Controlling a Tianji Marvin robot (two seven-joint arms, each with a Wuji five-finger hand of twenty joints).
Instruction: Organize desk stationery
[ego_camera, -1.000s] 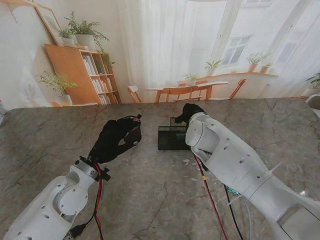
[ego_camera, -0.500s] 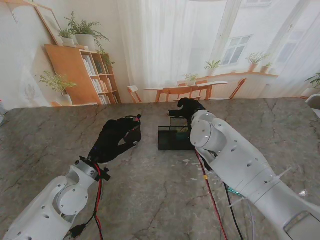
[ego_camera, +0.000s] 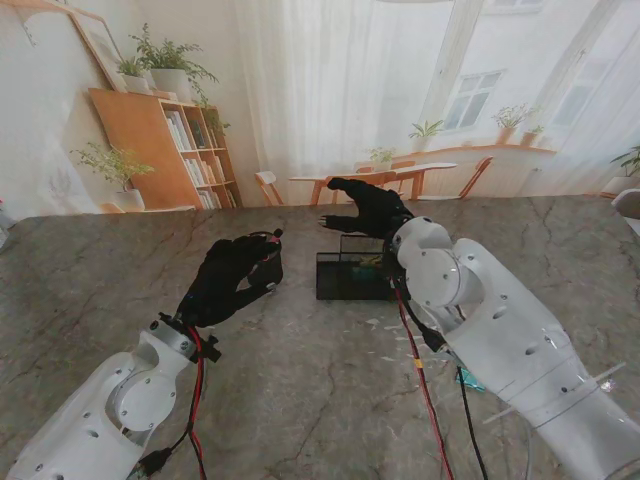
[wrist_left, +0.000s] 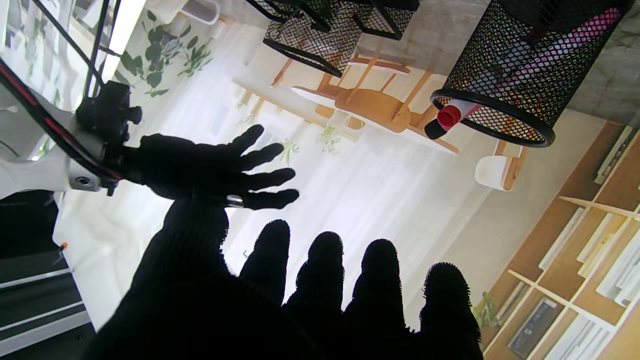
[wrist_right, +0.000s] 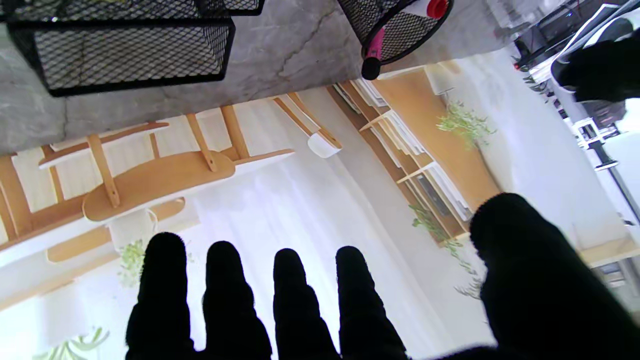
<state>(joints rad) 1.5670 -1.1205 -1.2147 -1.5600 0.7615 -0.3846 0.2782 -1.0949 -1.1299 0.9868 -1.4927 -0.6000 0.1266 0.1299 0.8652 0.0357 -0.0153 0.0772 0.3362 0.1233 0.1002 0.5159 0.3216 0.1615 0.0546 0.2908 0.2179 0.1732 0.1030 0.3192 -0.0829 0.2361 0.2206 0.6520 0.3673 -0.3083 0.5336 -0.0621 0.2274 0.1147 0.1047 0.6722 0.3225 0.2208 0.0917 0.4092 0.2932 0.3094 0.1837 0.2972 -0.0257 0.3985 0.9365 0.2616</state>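
- Right robot hand (ego_camera: 372, 212) hangs over the far edge of the black rectangular wire-mesh organiser tray (ego_camera: 346, 277), fingers spread, holding nothing; it's the farther one.
- Left robot hand (ego_camera: 232, 276) just left of the tray, fingers apart, empty.
- Round black mesh pen cup (wrist_left: 517, 70) stands on the grey marble counter (ego_camera: 300, 380), pink black-capped marker (wrist_left: 452, 114) poking over its rim.

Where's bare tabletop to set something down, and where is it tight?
Free: the marble table left of the left hand, and the stretch right of the right hand. Crowded: between the hands, around the mesh organizer and mesh pen cup.
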